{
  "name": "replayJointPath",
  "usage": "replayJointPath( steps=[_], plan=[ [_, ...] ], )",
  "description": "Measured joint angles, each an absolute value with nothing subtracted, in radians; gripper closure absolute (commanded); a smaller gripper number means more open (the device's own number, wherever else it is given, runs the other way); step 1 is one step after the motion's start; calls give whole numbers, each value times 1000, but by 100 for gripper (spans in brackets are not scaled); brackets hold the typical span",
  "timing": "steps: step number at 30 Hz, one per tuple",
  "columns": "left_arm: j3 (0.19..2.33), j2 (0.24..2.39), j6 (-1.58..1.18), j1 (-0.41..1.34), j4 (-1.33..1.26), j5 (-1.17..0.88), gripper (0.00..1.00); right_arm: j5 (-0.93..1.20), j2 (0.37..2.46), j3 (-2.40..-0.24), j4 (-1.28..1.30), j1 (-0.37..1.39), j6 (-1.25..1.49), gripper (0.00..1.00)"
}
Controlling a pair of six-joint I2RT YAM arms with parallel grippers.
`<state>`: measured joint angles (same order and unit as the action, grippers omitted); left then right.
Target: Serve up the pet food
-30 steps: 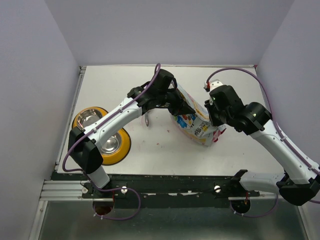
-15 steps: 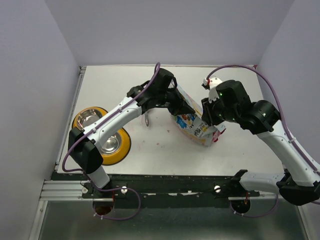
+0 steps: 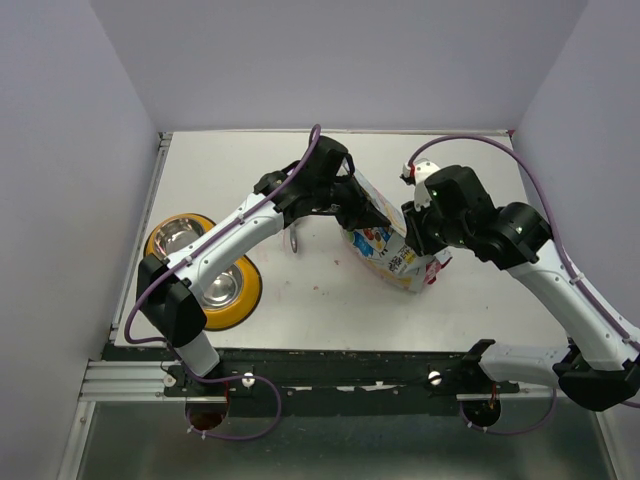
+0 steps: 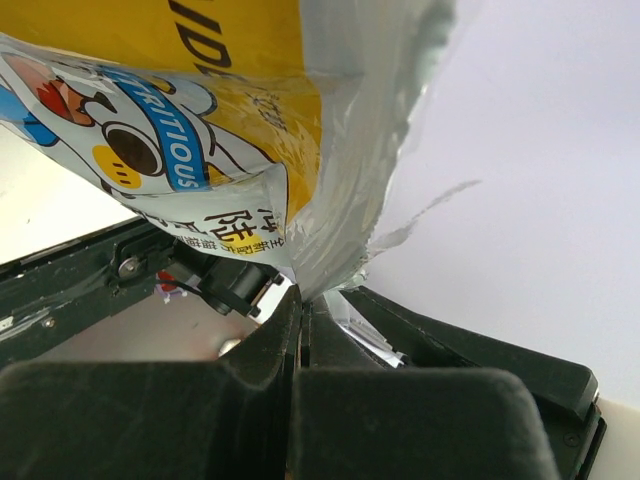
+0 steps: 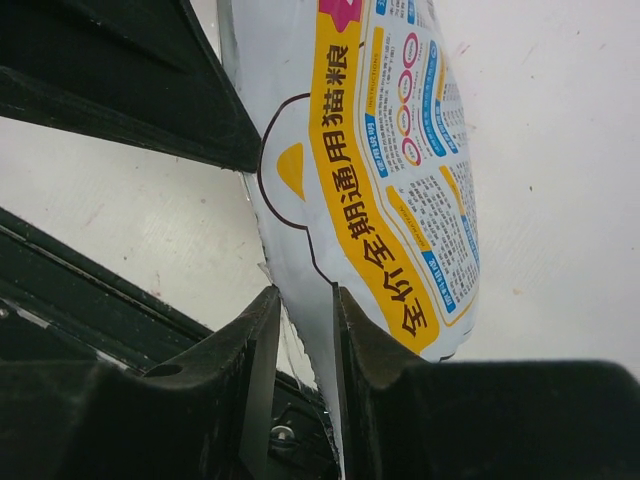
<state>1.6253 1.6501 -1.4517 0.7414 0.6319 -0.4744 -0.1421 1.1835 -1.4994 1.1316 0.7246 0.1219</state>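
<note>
The yellow-white cartoon-printed pet food bag (image 3: pixel 385 242) stands at the table's middle between both arms. No kibble shows; it is hidden inside the bag. My left gripper (image 3: pixel 355 205) is shut on the bag's torn silver-lined top edge, with the jaws pressed together on the film in the left wrist view (image 4: pixel 303 310) below the bag (image 4: pixel 250 120). My right gripper (image 3: pixel 418 232) is at the bag's right side. In the right wrist view its jaws (image 5: pixel 305 320) straddle the bag's white edge (image 5: pixel 400 170) with a gap left beside the film.
The yellow double-bowl feeder (image 3: pixel 250 292) with two steel bowls lies at the left near the left arm's base. A thin metal handle (image 3: pixel 294 242), likely the scoop, pokes out under the left forearm. Walls enclose the table at the back and both sides.
My right gripper has shifted and turned slightly at the bag's right top edge. The left gripper and the bag have stayed put.
</note>
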Motion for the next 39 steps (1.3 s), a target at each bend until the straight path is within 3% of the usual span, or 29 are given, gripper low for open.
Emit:
replayJointPath(
  steps=[11,17,18,19,24,26,29,34,39],
  plan=[
    [1625,1653,-1452,741,630,-474,100,-181,1184,-1500,1131,727,130,68],
    [1625,1653,-1452,741,629,-474,100,-174,1183,-1499,1126,727,130,99],
    [1625,1653,-1452,741,629,-474,100,-171,1182,-1497,1124,727,130,99],
    [1625,1653,-1452,741,628,-474,97,-168,1181,-1494,1123,727,131,99],
    [1625,1653,-1444,741,623,-474,55,-161,1180,-1485,1121,727,138,99],
    [1625,1649,-1443,741,614,-472,44,-161,1179,-1478,1119,727,149,99],
    [1610,1624,-1431,742,598,-460,37,-152,1172,-1462,1108,727,183,99],
    [1471,1507,-1443,744,561,-431,37,-110,1148,-1431,1082,727,250,99],
    [1343,1424,-1472,753,520,-405,51,-87,1143,-1415,1071,725,318,99]
  ],
)
